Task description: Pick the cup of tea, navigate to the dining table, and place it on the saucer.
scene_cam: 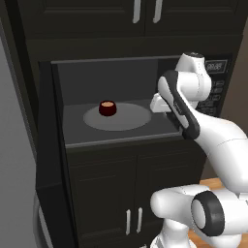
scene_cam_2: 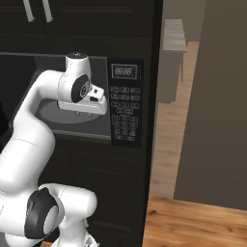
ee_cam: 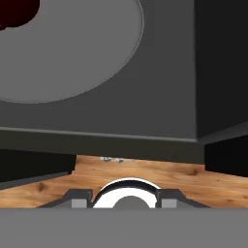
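Cup of tea (scene_cam: 107,108): one, on one turntable (scene_cam: 131,118) | fingers: state unclear

The cup (scene_cam: 107,108) sits on the turntable (scene_cam: 127,119) inside the open microwave (scene_cam: 72,77), toward its left. The keypad (scene_cam_2: 125,114) lies right of the cavity. Cabinets (scene_cam: 135,14) stand above and below. The hand (scene_cam: 159,102) hangs right of the cup, apart from it.

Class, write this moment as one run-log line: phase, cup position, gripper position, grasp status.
phase: reaching | cup of tea: on round turntable inside open microwave | gripper: at microwave opening, right of cup, apart | grasp: none yet
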{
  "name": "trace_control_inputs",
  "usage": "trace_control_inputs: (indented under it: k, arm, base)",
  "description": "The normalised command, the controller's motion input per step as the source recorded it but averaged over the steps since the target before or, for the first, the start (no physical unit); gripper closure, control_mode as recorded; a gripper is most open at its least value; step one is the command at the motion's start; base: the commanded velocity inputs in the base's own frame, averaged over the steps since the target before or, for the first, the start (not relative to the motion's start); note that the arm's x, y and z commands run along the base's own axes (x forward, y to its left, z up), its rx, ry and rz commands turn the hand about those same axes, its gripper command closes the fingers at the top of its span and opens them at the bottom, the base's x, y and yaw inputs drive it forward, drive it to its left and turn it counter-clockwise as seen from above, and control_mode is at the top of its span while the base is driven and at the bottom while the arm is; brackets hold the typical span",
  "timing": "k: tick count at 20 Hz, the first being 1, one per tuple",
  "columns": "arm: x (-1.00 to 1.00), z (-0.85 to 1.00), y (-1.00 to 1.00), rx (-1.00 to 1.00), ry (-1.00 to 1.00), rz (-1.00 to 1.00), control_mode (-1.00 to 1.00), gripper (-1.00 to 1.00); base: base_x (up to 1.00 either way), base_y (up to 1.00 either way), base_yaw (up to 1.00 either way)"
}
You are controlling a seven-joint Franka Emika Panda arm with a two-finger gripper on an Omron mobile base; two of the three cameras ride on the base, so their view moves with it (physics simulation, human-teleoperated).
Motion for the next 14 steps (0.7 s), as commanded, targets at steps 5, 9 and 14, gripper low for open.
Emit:
trace_control_inputs:
  k: [5, 9, 14]
  arm:
    - [0.01, 0.0, 0.05, 0.0, 0.0, 0.01, -1.0, -1.0]
    - [-0.02, -0.02, 0.63, 0.0, -0.13, 0.0, -1.0, -1.0]
    - [-0.02, 0.0, 0.88, 0.0, -0.13, 0.0, -1.0, -1.0]
  base:
    - [0.0, 0.0, 0.0]
    - [0.0, 0.0, 0.0]
    - [0.0, 0.0, 0.0]
